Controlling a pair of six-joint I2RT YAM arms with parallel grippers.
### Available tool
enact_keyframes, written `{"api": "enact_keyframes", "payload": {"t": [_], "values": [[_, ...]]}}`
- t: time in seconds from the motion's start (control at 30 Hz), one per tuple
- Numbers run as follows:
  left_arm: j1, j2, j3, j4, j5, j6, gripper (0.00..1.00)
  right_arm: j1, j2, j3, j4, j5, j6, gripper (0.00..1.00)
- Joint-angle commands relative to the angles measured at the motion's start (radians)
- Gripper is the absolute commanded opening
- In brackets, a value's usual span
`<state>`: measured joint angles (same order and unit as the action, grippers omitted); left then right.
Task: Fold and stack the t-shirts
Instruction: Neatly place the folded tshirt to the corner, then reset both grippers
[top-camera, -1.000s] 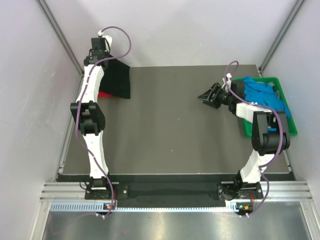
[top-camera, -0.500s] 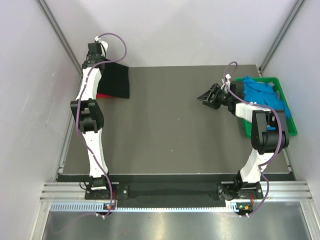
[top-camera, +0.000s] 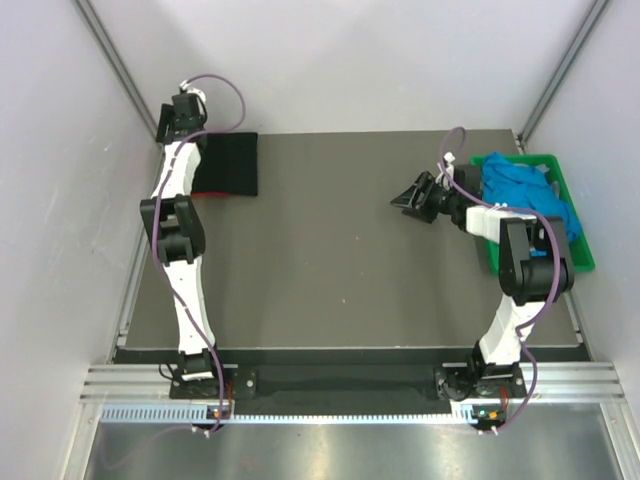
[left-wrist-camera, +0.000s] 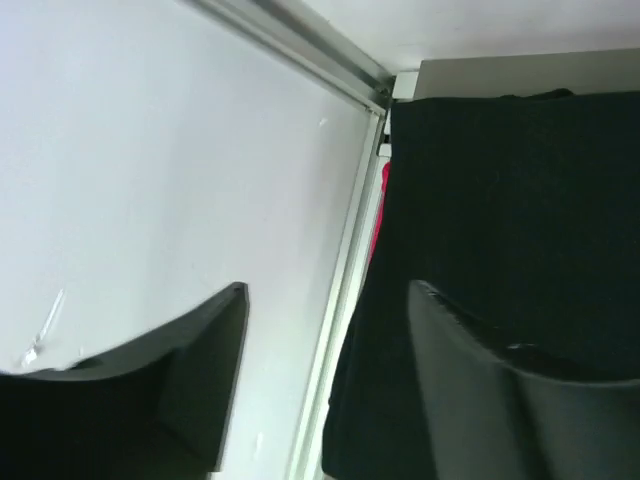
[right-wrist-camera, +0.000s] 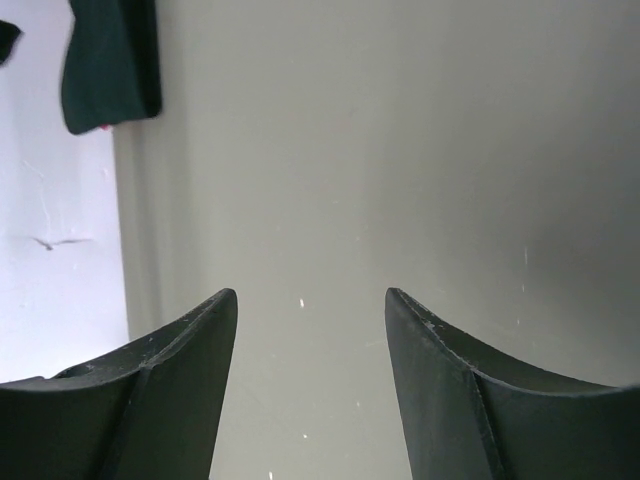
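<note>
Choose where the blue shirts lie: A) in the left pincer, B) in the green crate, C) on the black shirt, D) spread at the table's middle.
B: the blue shirts lie bunched inside the green crate; no blue cloth shows elsewhere.

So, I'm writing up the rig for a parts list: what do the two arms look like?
The left arm and right arm both have white links between bulky black joints. A thin purple cable loops loosely along each. The jaws are matte black, broad and curved. No markings show.
</note>
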<state>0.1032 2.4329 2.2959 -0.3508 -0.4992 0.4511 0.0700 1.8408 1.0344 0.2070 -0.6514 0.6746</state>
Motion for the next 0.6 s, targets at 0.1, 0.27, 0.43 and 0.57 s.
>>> {"api": "enact_keyframes", "payload": {"t": [0.1,0.27,0.43,0.57], "values": [[-0.078,-0.196,-0.061,-0.022,-0.039,-0.155,0.9,0.027,-0.044,0.062,-0.104,0.041,-0.086,0.62],[-0.134,-0.366,-0.18,-0.269,0.258,-0.383,0.99,0.034,-0.155,0.098,-0.254,0.076,-0.116,0.64],[-0.145,-0.671,-0.636,-0.14,0.73,-0.578,0.99,0.073,-0.337,0.09,-0.397,0.166,-0.204,0.78],[-0.178,-0.837,-0.877,-0.048,0.918,-0.673,0.99,0.135,-0.484,0.082,-0.569,0.263,-0.294,1.0]]}}
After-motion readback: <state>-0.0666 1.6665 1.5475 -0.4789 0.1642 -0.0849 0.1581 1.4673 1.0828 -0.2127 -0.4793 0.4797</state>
